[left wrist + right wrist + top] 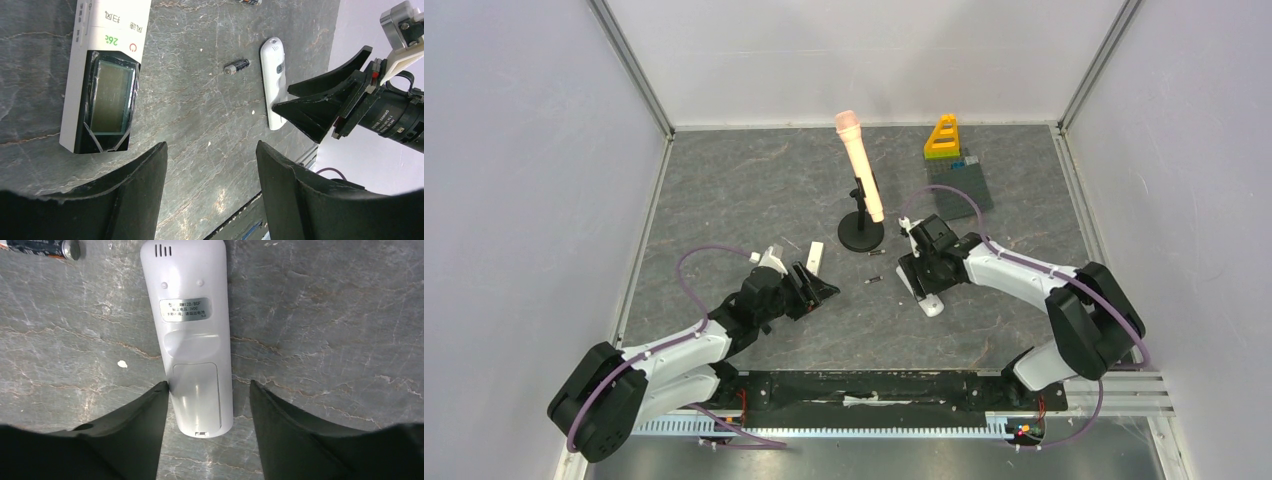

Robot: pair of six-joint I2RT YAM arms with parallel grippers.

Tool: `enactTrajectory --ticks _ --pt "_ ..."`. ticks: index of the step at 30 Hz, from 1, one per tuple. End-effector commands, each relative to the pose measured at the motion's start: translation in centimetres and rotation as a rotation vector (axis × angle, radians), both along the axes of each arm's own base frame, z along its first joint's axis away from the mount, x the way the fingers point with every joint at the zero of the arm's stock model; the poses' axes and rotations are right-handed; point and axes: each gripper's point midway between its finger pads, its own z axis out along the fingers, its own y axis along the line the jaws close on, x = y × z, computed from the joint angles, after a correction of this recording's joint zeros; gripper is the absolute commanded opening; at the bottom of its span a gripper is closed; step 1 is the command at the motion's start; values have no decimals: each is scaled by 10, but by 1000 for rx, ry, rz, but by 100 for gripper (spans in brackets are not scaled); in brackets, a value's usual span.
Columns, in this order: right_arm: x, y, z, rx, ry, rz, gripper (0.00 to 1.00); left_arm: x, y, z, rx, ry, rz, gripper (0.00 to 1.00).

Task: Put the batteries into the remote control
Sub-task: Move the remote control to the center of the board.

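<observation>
Closest in, the right gripper [208, 387] has its two black wedge-shaped fingers [135, 430] spread to either side of the remote's tail end, and it has no grip on it. One tip sits right up against the plastic edge. The other stands clear, with table showing in the gap.

That remote [192, 315] lies face down in front of the right arm. It's smooth glossy white plastic, long with rounded ends, with a silver label, a shallow thumb dimple and the cover panel in place below it.

Just off its top corner, not touching, a battery [50, 247] lies on its side, a small dark cylinder with a shiny metal cap. A second battery [874, 253] lies a bit further out, near the round black base of the stand, too small to make out more.

Over on the other side, the left gripper [211, 150] is gaping wide and empty above bare table. Just beside it lies another remote [102, 75], boxy and white, face up, with a glassy grey screen in a black surround.

The table [724, 200] is matte grey with marble-like veining. At the back, a peach-coloured microphone [861, 170] leans on its stand, and a yellow triangular block [943, 137] sits at the far end of a flat grey plate [964, 185].
</observation>
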Motion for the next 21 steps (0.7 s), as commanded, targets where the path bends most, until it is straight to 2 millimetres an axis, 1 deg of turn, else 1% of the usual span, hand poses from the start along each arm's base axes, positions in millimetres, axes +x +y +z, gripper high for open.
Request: enactTrajectory --ticks 1,3,6,13,17,21 --pt "0 1 -9 -7 15 13 58 5 5 1 22 -38 13 70" --pt "-3 -3 -14 -23 25 -3 54 5 5 1 21 -39 12 70" --pt "-6 -4 -19 -21 34 -15 53 5 5 1 22 -39 12 70" --pt "-6 -5 -22 -24 37 -30 57 4 6 1 25 -38 12 70" --pt "-1 -12 -22 -61 13 -79 49 3 6 1 26 -38 13 70" --pt "6 -19 -21 -75 -10 -134 45 3 7 1 28 -39 14 70"
